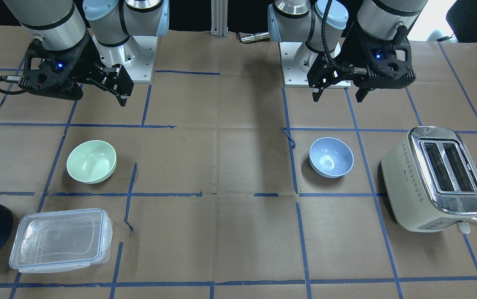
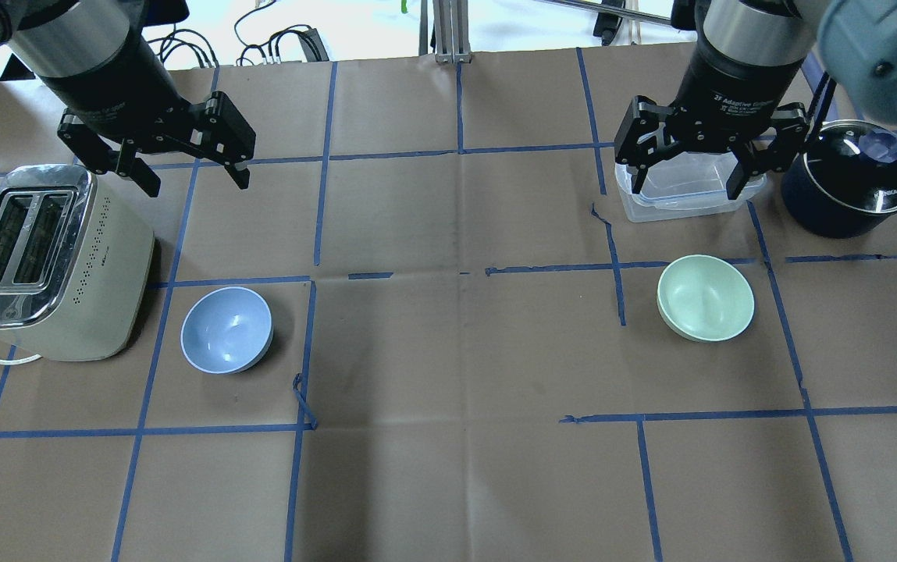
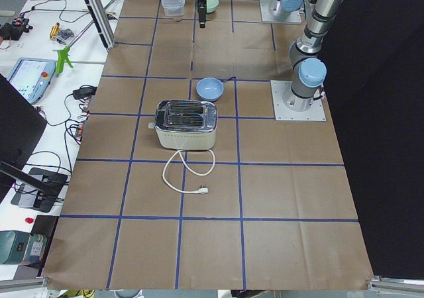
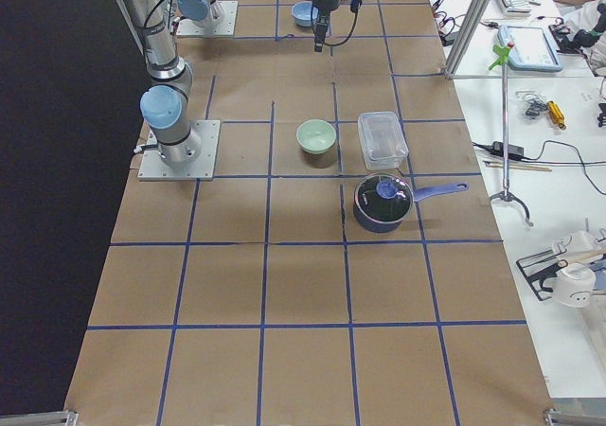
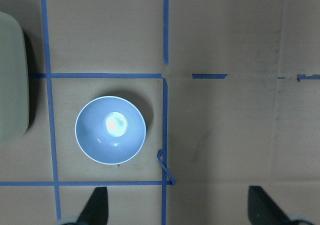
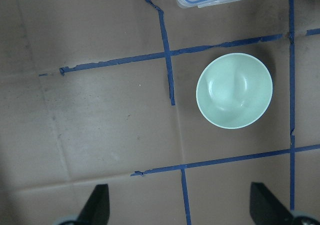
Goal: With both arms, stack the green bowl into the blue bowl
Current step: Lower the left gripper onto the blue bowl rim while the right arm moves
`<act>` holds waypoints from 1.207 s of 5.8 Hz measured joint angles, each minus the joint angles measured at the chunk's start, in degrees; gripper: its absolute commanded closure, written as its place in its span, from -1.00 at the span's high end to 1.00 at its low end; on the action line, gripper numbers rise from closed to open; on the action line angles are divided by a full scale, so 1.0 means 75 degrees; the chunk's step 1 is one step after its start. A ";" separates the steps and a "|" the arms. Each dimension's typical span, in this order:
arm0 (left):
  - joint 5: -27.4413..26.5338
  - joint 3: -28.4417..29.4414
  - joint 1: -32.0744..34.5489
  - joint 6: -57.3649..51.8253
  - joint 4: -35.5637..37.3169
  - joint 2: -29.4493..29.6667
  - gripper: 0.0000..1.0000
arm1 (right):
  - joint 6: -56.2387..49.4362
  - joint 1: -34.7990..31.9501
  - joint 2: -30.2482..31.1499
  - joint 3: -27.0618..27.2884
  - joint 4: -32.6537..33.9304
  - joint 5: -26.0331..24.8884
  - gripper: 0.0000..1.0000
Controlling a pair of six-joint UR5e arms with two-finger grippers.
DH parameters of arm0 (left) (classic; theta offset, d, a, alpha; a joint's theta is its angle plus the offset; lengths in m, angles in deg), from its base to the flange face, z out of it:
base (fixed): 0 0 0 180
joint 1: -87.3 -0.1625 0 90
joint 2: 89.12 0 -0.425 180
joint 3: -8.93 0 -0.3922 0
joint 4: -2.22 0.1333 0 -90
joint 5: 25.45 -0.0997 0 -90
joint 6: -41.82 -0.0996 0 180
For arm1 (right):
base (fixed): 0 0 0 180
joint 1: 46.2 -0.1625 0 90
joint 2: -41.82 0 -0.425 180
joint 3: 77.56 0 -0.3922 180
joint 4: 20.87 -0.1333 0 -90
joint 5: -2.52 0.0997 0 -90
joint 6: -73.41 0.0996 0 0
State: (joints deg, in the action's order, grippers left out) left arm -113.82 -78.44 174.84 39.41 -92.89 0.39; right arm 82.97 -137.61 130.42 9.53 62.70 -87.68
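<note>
The green bowl (image 1: 91, 161) sits upright on the brown paper-covered table; it also shows in the overhead view (image 2: 705, 297) and in the right wrist view (image 6: 234, 90). The blue bowl (image 1: 331, 157) sits upright far across the table, next to a toaster, and shows in the overhead view (image 2: 226, 329) and the left wrist view (image 5: 110, 129). My right gripper (image 2: 684, 190) hangs open and empty above the table, beyond the green bowl. My left gripper (image 2: 198, 184) hangs open and empty beyond the blue bowl. Both bowls are empty.
A cream toaster (image 2: 42, 257) stands just left of the blue bowl, its cord (image 3: 189, 175) trailing on the table. A clear lidded container (image 1: 59, 238) and a dark navy pot (image 2: 846, 187) stand beyond the green bowl. Blue tape lines grid the table.
</note>
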 measured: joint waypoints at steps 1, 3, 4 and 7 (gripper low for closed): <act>-0.0012 -0.0469 -0.0238 -0.0376 0.0108 0.0009 0.94 | -0.0005 0.0000 0.0003 0.0001 -0.0026 -0.0005 1.00; -0.0055 -0.2328 -0.0696 -0.0888 0.2001 0.0276 0.94 | -0.0131 0.0111 0.0036 0.0010 -0.0071 -0.0044 1.00; -0.0066 -0.3248 -0.0758 -0.0964 0.3347 0.0605 0.88 | -0.0407 0.0307 0.0113 0.0064 -0.0080 -0.0170 1.00; -0.0045 -0.4115 -0.0700 -0.0924 0.4356 0.1542 -0.52 | -0.2615 0.1928 0.0589 0.1017 0.0272 -0.0346 1.00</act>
State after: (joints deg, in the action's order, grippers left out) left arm -114.16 -109.30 169.59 32.48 -60.22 11.95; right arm 63.36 -123.15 134.84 17.16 64.74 -90.28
